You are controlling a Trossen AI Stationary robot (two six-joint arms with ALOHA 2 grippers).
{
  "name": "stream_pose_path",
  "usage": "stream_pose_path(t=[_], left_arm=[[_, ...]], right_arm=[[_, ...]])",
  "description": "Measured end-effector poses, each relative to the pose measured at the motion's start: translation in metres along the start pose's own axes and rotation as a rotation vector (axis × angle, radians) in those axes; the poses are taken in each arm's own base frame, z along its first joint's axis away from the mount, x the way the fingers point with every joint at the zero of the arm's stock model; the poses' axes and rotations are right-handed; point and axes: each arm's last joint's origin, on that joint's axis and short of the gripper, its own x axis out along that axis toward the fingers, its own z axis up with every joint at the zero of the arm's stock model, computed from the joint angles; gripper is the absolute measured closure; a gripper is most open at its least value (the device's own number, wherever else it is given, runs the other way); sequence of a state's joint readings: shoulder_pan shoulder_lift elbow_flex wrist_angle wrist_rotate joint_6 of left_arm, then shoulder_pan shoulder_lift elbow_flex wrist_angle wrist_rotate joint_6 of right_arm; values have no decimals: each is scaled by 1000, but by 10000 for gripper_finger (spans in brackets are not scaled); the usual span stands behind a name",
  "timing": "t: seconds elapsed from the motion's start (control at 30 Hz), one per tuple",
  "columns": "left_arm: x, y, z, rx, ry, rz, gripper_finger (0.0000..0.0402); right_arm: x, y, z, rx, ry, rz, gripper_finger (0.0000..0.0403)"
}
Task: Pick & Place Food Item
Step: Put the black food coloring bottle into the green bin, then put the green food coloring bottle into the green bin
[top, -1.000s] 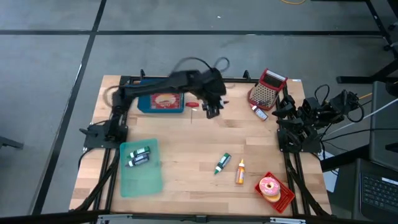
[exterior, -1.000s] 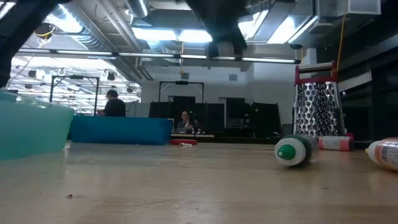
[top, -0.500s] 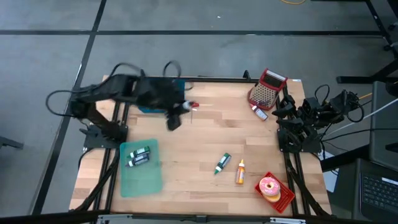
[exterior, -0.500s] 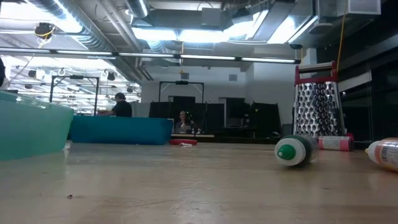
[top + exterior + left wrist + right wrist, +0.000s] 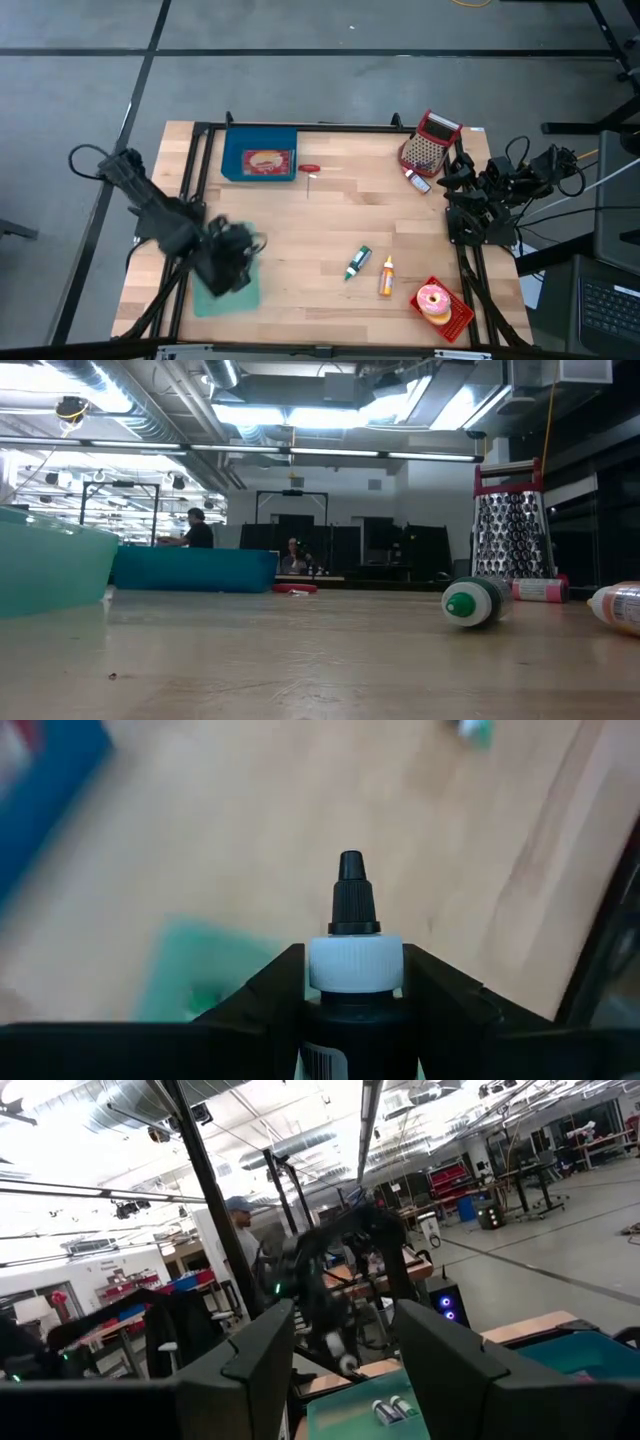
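Because its jaws are clamped on a black-nozzled squeeze bottle [image 5: 353,960], the left gripper [image 5: 232,268] hangs over the green tray [image 5: 228,295] (probably the drop-off, with two tubes visible inside). The right gripper [image 5: 335,1370] waits at the table's edge, jaws apart and empty.

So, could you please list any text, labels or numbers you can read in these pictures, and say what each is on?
None can be read.
Bottle in the left gripper: a barcode-like label, too cropped to read.
Orange bottle: label too small.
Green bottle: label too small.
Blue tray: printed picture, no legible words.
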State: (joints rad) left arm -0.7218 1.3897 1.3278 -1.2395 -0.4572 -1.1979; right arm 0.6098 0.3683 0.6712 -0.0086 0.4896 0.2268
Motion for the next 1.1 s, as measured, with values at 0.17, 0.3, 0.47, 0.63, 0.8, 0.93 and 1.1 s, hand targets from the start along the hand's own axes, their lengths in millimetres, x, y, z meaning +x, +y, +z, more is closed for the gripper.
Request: stream_pose_path(t=[0.17,0.3,0.47,0.63,0.8,0.93,1.1], left_arm=[[24,-3,-61,-53,31,4,262],[43,8,-87,-57,62,60,262],[66,17,-105,-64,80,68,264],[82,21,-114,-48,83,34,247],[85,27,-116,-16,87,70,229],[84,28,-117,8,131,82,225],[65,24,-101,-31,67,52,227]], right_arm=[[0,0,0,5,1,0,222],[0,0,0,5,1,0,222],[0,0,0,4,1,0,222],[0,0,0,6,0,0,222],[0,0,0,20,0,0,222],[0,0,0,20,0,0,222],[0,-1,0,20,-6,-25,222]])
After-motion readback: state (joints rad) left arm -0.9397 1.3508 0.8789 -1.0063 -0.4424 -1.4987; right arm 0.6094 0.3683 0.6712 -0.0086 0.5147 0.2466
